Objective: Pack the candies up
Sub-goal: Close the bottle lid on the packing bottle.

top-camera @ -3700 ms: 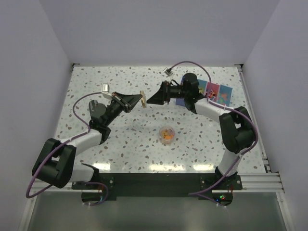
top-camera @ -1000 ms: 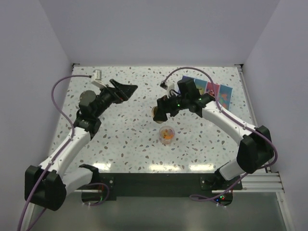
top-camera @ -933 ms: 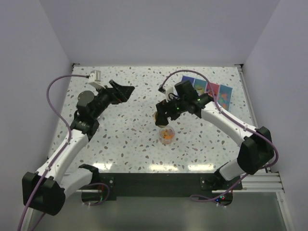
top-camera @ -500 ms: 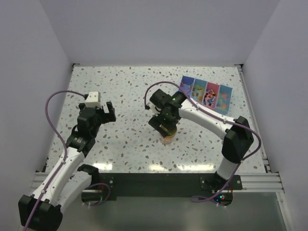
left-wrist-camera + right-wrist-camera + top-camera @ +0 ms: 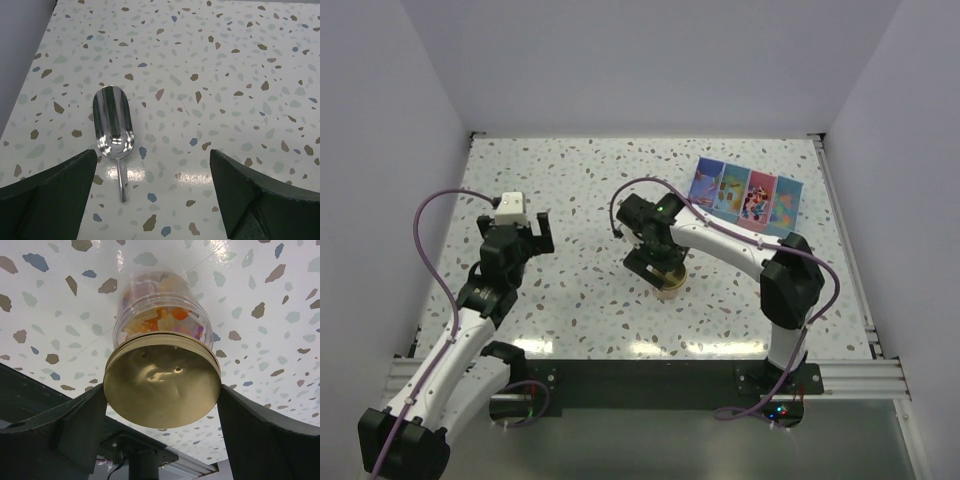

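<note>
Right tool grips the lid — candies lie in the jar beneath.

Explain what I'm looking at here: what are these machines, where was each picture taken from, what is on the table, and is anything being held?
These are two robot arms bolted at the near edge of a speckled table. The overhead picture looks down from above and behind them. The other two come from a camera on each wrist, so the dark shapes at the bottom corners are that arm's own fingers. The left pincer is open and holds nothing; a metal scoop lies on the table in front of it. The right pincer grips a gold lid just above the open mouth of a small clear jar. The jar holds the candies, mostly orange. A colourful row of four flat picture panels lies at the far right of the table.
</note>
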Action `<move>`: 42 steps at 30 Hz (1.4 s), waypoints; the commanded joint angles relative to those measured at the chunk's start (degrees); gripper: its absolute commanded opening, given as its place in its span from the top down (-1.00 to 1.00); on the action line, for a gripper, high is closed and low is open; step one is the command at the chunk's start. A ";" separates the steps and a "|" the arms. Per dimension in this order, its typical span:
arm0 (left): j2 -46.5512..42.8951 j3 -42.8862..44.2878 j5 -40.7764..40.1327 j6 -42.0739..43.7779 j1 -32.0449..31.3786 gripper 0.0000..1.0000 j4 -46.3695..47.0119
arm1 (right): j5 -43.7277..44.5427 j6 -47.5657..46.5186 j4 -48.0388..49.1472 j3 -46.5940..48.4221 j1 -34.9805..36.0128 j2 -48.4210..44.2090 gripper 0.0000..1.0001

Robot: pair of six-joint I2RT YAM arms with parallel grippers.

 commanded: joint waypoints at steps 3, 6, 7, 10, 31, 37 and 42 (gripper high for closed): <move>-0.60 0.73 -0.82 1.28 0.30 -1.00 1.56 | -0.54 -1.17 2.44 1.02 0.08 0.93 0.02; -0.60 0.73 -0.73 1.28 0.30 -0.99 1.56 | -0.99 -0.82 3.94 0.06 0.08 1.19 0.02; -0.42 0.73 -0.73 1.28 0.30 -1.00 1.64 | -0.81 -0.73 4.82 -0.30 0.08 1.10 0.02; -0.24 0.73 -0.29 1.28 0.30 -0.99 1.64 | -0.81 -0.29 6.22 -1.61 -0.36 1.01 0.03; 0.02 0.64 0.50 1.37 0.30 -0.98 1.73 | -3.44 2.08 12.82 -8.91 -4.05 -4.61 0.10; 0.02 0.64 0.76 1.28 0.30 -0.98 1.91 | -3.27 2.52 13.97 -9.44 -4.66 -6.90 0.10; 0.02 0.64 0.85 1.28 0.30 -0.98 1.82 | -4.14 2.70 15.02 -11.37 -5.02 -8.04 0.09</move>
